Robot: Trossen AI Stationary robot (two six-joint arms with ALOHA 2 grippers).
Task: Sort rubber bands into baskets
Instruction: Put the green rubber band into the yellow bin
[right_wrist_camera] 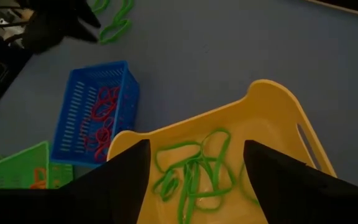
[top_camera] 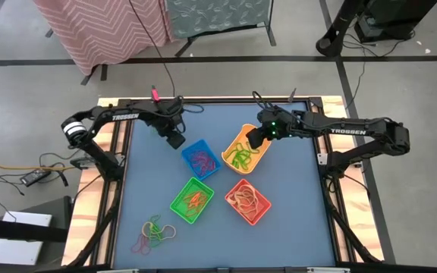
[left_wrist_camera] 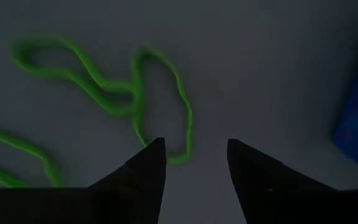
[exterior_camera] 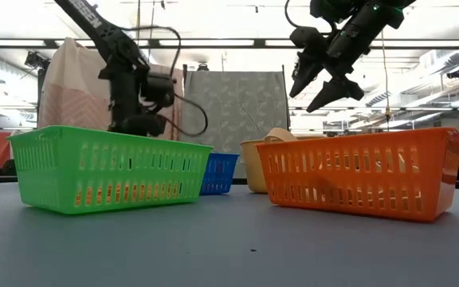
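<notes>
All four baskets (top_camera: pixel 220 179) mid-table already hold rubber bands (top_camera: pixel 239 157). A loose cluster (top_camera: pixel 154 232) waits near the table's front-left corner. My right gripper (top_camera: pixel 250 141) hangs open and empty over the yellow basket (top_camera: pixel 246 149); my left gripper (left_wrist_camera: pixel 194 155), parted and empty, hovers over green bands (left_wrist_camera: pixel 135 99) on the table.

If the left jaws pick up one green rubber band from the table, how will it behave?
The green rubber band lies in a wavy, uneven loop, so it is probably floppy and would sag when lifted. It looks very thin, so likely light and easy to miss. Another loop touches it, so both may come up together.
</notes>
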